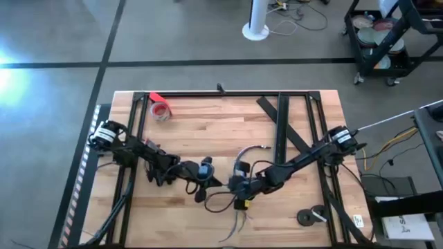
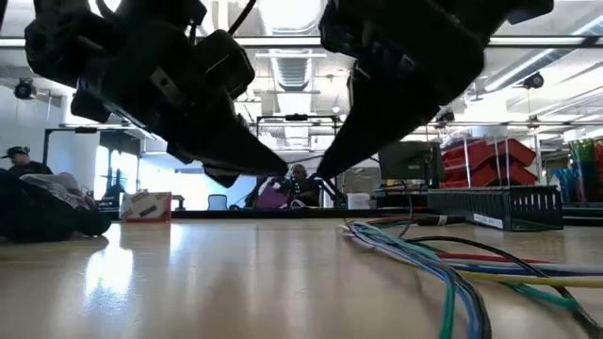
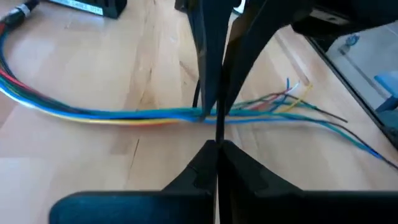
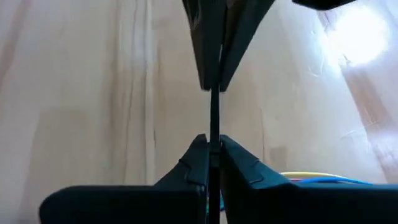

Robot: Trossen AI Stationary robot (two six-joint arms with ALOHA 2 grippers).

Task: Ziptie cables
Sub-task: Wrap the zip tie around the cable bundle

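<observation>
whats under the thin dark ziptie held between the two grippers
The bundle of coloured cables crosses under the thin dark ziptie on the wooden table. The crossing itself is covered by the strip and gripper fingers.

multicoloured cables (image 3: 124,115) flat on table, thin dark ziptie (image 4: 214,115) taut above

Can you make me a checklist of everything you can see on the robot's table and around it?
Surface: pale wooden table, with black frame bars lying across it.
Job's things: the ziptie, a thin dark strip, stretched straight between both grippers above the cables.
Clutter: red tape roll near the back left; two dark round discs at the front right.
Grippers: left gripper and right gripper, fingers shut on the ziptie, meeting at the table's middle front.
Cables: the cables, a blue, green, yellow and red bundle flat on the wood, loose ends fanned out.
Surroundings: grey floor, a cart of shelves, a white stand.
</observation>
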